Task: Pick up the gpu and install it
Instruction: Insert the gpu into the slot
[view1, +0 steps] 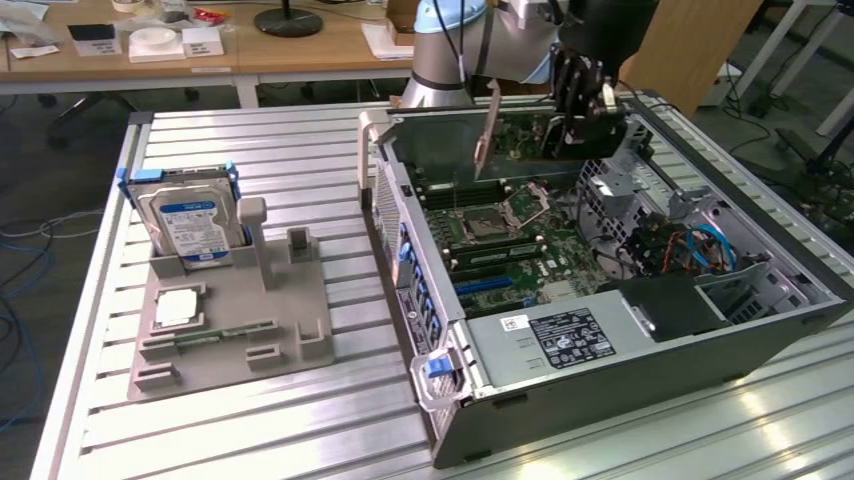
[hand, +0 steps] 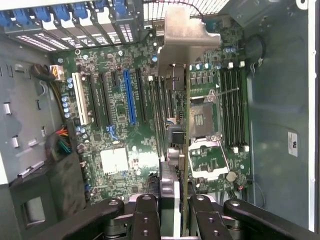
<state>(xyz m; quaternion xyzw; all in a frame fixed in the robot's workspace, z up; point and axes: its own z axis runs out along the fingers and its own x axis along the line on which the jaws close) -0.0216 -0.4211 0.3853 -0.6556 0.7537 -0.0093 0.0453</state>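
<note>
A table of ribbed silver aluminium slats fills most of the exterior view. Behind it, at the upper left of the frame, stand pale wooden desks with a round black lamp base on top. Loose cables lie on the dark floor at the far left edge.

On the table's left part sits a grey moulded holder block, and a silver hard drive with a blue label stands upright in its far end. At centre and right lies a dark grey, open computer case. It has a green motherboard inside and a silver power-supply box with a black label at its near end. A silver and pale blue robot arm comes down at the top centre.

The black gripper is clamped on the gpu, a thin flat card with a greenish-brown board back, a dark face and a long silvery end bracket. The card hangs upright over the far end of the case, above the motherboard. In the wrist view the gpu appears edge-on, pinched in the gripper, with its bracket toward the case's slotted wall. I cannot tell whether its lower edge meets a slot.
</note>
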